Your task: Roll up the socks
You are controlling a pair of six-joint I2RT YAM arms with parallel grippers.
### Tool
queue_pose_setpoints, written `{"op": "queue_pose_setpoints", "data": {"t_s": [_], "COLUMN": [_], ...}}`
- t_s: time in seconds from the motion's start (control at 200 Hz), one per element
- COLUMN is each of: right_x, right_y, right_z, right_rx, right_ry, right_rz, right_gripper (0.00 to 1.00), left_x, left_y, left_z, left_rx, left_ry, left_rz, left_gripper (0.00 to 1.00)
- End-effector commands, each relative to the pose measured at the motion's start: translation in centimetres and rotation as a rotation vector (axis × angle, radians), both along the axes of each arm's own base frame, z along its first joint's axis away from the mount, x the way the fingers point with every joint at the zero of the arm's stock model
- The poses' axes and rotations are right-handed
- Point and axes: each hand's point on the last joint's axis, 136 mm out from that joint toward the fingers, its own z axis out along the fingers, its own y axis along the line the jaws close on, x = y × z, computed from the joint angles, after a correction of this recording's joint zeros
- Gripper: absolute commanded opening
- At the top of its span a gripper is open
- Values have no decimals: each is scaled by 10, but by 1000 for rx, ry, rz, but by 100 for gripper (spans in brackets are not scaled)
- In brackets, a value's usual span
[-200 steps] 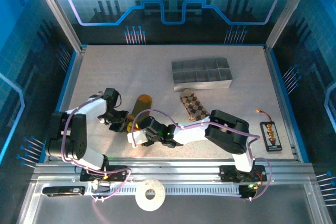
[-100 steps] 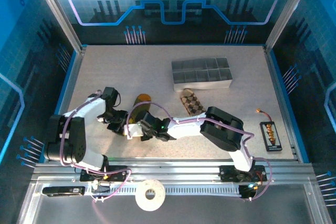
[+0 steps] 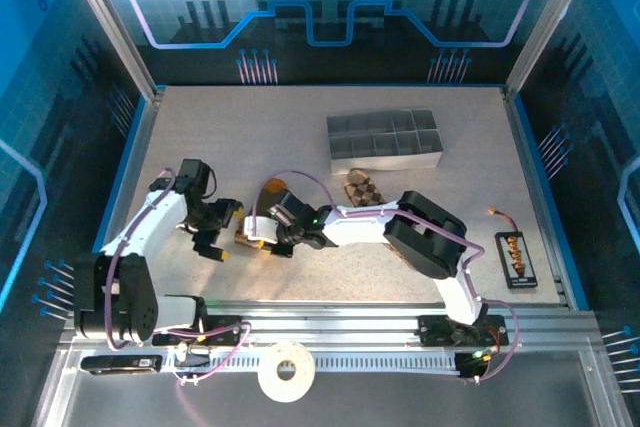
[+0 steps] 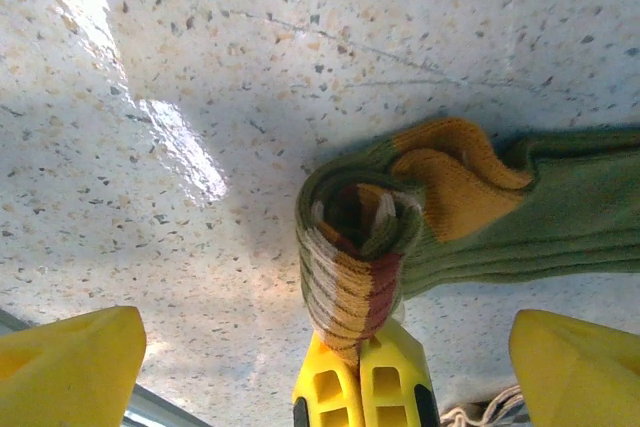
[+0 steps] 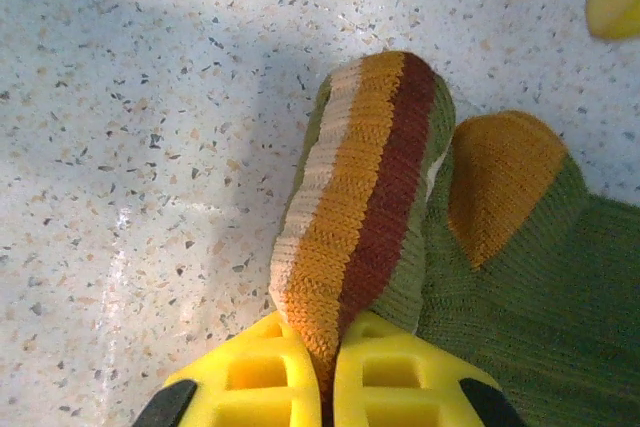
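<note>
The olive-green sock [image 3: 271,193] lies at the table's front middle, its striped cuff end rolled up [image 4: 350,237]. My right gripper [image 5: 330,352] is shut on that striped roll [image 5: 360,177], pinching it from above; its yellow fingers [image 4: 365,387] meet at one end of the roll. My left gripper [image 3: 225,230] stands open just left of the roll, one finger on each side and touching nothing. The brown and tan checked sock [image 3: 360,188] lies flat behind the right arm, partly hidden by it.
A grey compartment tray [image 3: 385,142] stands behind the socks. A small black connector board [image 3: 512,255] lies at the front right. A white tape roll [image 3: 285,370] sits on the rail in front of the table.
My left gripper has let go of the rolled sock, opened wide and drawn back to the left. My right gripper has shut on the roll.
</note>
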Motion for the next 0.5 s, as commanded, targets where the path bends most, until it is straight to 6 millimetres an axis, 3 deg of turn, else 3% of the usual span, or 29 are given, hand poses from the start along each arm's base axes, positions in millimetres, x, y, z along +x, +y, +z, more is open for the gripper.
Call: {"op": "queue_pose_setpoints", "data": {"t_s": [0.0,0.26,0.495], "right_x": [-23,-7,2], "right_y": [-35,-41,-41], "right_z": [-51,-56,-59], "right_rx": [-159,-147,-147], "right_ry": [297,602,776], "right_rz": [-51,-178,-248], "right_gripper": [0,0,0], "left_x": [0,16,12], "left_y": [4,-21,-28], "left_z": [1,-6,-18], "left_rx": [11,-112,-104], "left_ry": [-50,-253,-254], "left_rz": [16,-35,-75], "left_gripper": [86,72,62]}}
